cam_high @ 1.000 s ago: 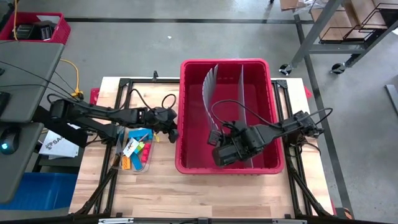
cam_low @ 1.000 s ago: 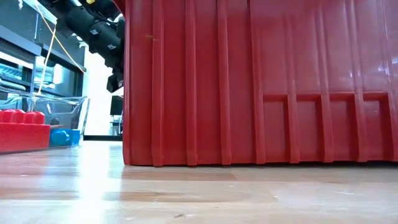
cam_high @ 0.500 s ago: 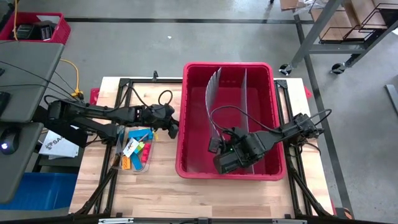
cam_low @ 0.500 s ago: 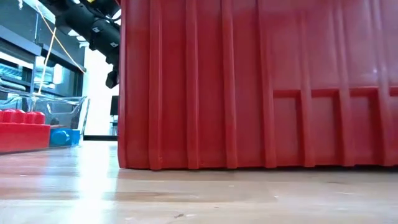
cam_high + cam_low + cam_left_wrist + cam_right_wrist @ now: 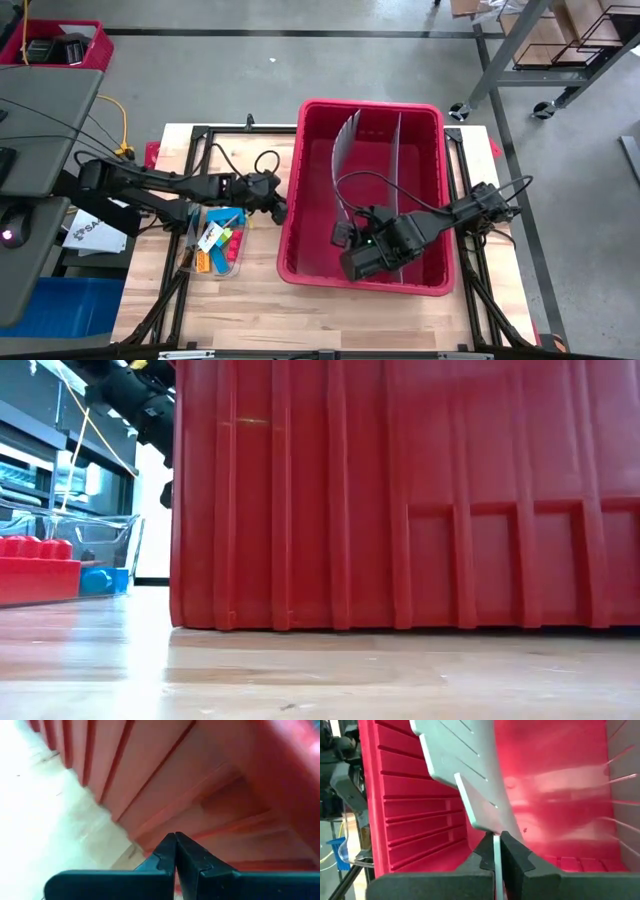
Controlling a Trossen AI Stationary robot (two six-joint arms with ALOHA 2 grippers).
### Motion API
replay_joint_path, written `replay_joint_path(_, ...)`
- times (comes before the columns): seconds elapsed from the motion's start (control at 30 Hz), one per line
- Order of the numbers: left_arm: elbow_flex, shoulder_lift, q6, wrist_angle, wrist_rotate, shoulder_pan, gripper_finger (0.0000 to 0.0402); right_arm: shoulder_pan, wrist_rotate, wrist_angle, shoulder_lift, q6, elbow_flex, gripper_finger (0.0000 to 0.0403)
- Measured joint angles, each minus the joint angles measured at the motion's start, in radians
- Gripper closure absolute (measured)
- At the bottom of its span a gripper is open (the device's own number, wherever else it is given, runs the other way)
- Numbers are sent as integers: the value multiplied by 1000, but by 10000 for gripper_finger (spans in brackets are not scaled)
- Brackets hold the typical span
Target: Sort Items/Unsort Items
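Two arms work the red bin (image 5: 368, 270), which has slid and skewed toward the bench's (image 5: 270, 310) front edge. The right gripper (image 5: 495, 851), inside it, pinches a grey divider (image 5: 465, 775); the left gripper (image 5: 175, 851), jaws shut empty, presses its outer wall. The items (image 5: 218, 245) lie untouched in a clear tray (image 5: 236, 268) just behind the left jaws, so sorting hasn't begun.
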Motion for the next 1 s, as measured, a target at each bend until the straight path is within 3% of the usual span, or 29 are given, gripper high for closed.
replay_joint_path(0.4,0,32,3,15,-4,-12,401,-18,-22,8,61,-24,0,402)
replay_joint_path(0.6,0,32,10,15,-3,-12,401,-18,-82,-17,80,-25,1,391)
replay_joint_path(0.83,0,32,11,15,-4,-12,401,-17,-92,-32,82,-18,2,323)
replay_joint_path(1.0,0,32,12,15,-4,-11,401,-18,-181,-13,82,-43,2,249)
